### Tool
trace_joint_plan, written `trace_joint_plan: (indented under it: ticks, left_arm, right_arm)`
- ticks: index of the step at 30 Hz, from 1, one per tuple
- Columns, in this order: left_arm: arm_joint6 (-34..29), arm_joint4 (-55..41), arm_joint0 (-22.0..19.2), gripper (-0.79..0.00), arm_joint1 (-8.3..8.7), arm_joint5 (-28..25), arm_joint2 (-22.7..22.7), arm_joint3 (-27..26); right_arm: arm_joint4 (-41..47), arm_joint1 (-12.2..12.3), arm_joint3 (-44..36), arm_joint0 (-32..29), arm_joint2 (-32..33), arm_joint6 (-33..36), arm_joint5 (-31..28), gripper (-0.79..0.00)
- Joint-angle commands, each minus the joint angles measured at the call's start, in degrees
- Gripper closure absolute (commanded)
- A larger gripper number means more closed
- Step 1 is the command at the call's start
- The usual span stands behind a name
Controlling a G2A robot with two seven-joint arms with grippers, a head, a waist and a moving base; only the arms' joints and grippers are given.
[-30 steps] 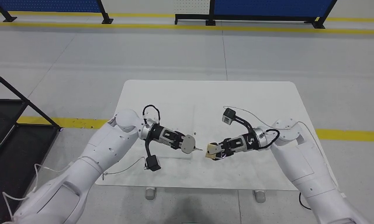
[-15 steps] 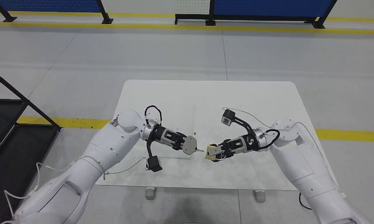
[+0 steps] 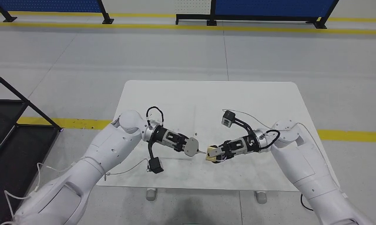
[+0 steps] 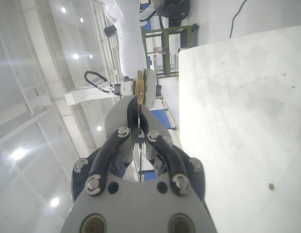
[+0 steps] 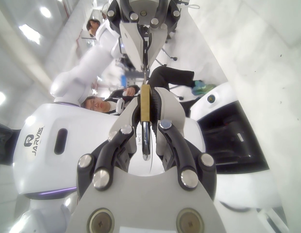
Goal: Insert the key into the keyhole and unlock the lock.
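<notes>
Pinches key [image 3: 201,150] in left gripper [image 3: 194,148], fingers narrow on its head, blade aimed toward 3 o'clock in top view. Clamps brass lock [image 3: 211,153] in right gripper [image 3: 215,153], fingers narrow on its body, just at 3 o'clock of the key. Has key tip touching lock's end face; depth of entry not discernible from above. In left wrist view, shows keyhole [image 4: 140,94] on that face, in line with the blade. In right wrist view, shows steel shackle [image 5: 146,144] lying back between the fingers, too small to make out from above. Holds both above white table [image 3: 176,101], nearer its 6 o'clock edge, well apart from the 3 and 9 o'clock edges; leaves broad tabletop toward 12 o'clock.
</notes>
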Motion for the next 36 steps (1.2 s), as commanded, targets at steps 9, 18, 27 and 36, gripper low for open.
trace_joint_plan:
  ticks: [9, 18, 27, 36]
  left_arm:
    - [-0.31, -0.01, -0.06, 0.0, 0.03, 0.31, 0.35, -0.01]
    - [-0.71, 0.05, -0.12, 0.0, 0.03, 0.71, 0.68, -0.17]
    - [-0.98, -0.04, -0.41, 0.0, -0.09, 0.98, 1.11, 0.02]
    - [-1.4, -0.02, -0.78, 0.0, -0.3, 1.4, 1.68, 0.24]
  right_arm:
    - [-0.01, 0.0, 0.0, 0.0, 0.01, 0.0, -0.01, 0.0]
    - [-0.01, 0.0, 0.0, 0.0, 0.01, 0.0, -0.01, 0.0]
    - [-0.01, 0.0, 0.0, 0.0, 0.01, 0.0, -0.01, 0.0]
    - [-0.01, 0.0, 0.0, 0.0, 0.01, 0.0, -0.01, 0.0]
